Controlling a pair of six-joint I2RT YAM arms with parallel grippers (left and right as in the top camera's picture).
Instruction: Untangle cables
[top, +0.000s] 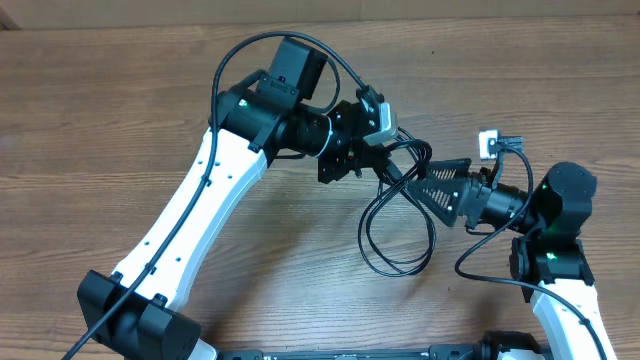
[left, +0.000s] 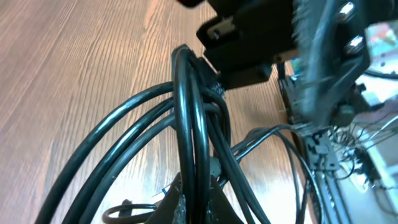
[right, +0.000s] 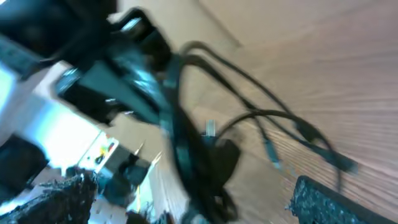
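The cables (top: 366, 235) are thin black cords that hang in loops between my two grippers and stay in the air above the wooden table. My left gripper (top: 385, 165) is shut on a bundle of several cable strands, seen close up in the left wrist view (left: 202, 202), with the cables (left: 193, 124) running up from its jaws. My right gripper (top: 418, 180) is open wide, its fingers either side of the same bundle. In the blurred right wrist view the cables (right: 180, 130) pass between its spread fingers (right: 189, 205). Short plug tips (right: 348, 165) trail to the right.
The wooden table (top: 120, 100) runs all around the arms. The right gripper's body (left: 242, 43) shows at the top of the left wrist view. A small white connector block (top: 488, 143) sits on the right arm's wrist.
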